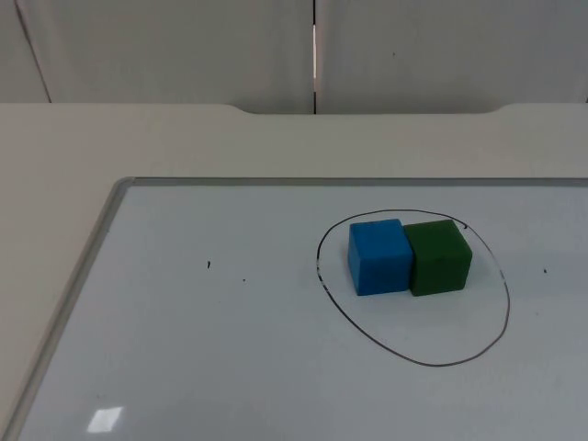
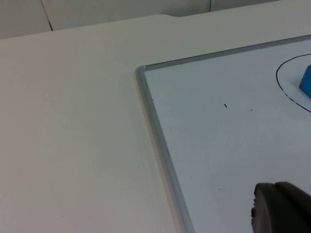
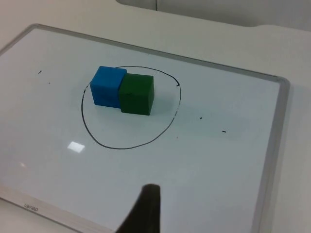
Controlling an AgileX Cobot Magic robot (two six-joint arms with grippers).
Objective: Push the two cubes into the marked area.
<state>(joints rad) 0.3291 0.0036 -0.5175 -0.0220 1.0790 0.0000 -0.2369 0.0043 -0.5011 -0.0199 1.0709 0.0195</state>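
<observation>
Inside the drawn ring [image 1: 503, 303] (touching) sit blue cube [image 1: 378, 256] and green cube [image 1: 439, 256]; left jaws shut, right jaws' state unclear.

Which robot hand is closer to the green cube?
Probably the right. The right hand faces the green cube across open whiteboard. The left hand is over the board's left side, with the blue cube between it and the green one.

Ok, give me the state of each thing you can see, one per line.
Blue cube: inside the drawn outline, touching the green one.
Green cube: inside the outline, upright.
Black hand-drawn oval outline: encloses both cubes.
Metal-framed whiteboard: flat on the table.
</observation>
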